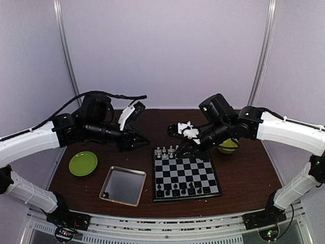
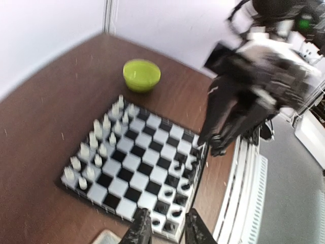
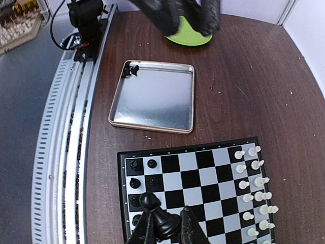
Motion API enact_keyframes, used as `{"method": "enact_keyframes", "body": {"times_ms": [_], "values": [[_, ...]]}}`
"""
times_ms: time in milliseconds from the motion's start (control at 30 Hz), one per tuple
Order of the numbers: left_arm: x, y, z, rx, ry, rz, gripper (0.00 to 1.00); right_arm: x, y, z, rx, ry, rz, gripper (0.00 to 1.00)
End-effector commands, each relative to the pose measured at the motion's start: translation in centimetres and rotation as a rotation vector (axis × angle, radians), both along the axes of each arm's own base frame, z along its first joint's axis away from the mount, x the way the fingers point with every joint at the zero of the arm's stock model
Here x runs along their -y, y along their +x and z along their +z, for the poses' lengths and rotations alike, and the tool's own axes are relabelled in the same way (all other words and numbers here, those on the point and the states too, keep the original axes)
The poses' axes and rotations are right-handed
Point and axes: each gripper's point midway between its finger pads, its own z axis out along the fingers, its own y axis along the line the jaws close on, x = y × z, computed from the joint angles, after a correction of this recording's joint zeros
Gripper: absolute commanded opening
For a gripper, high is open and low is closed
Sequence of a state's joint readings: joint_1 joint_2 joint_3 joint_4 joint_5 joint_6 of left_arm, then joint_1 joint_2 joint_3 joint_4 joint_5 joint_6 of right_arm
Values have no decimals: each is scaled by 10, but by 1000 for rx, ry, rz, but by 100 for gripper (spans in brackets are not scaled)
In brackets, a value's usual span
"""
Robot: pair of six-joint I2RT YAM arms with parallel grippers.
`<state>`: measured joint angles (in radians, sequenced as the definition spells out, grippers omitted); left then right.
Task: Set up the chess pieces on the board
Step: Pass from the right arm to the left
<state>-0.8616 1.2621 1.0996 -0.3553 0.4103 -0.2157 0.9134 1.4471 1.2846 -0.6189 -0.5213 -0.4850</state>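
The board lies right of centre. White chess pieces stand along its far edge and black ones along its near edge. My right gripper hovers over the board's far edge, shut on a black pawn. In the right wrist view the right gripper is above the black side of the board. My left gripper hangs left of the board, open and empty. In its wrist view the left gripper is over the board's black corner.
A shiny metal tray lies left of the board with two black pieces in its corner. A green plate sits further left. A green bowl stands behind the right arm. A metal rail runs along the near edge.
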Motion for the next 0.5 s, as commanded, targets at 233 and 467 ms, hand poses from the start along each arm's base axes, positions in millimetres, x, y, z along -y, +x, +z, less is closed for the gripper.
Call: {"method": "enact_keyframes", "body": {"times_ms": [233, 467], "values": [[83, -17, 44, 450, -73, -136, 26, 12, 4, 23, -337, 224, -11, 14], [99, -17, 27, 434, -37, -172, 25, 15, 7, 22, -342, 233, -17, 14]]}}
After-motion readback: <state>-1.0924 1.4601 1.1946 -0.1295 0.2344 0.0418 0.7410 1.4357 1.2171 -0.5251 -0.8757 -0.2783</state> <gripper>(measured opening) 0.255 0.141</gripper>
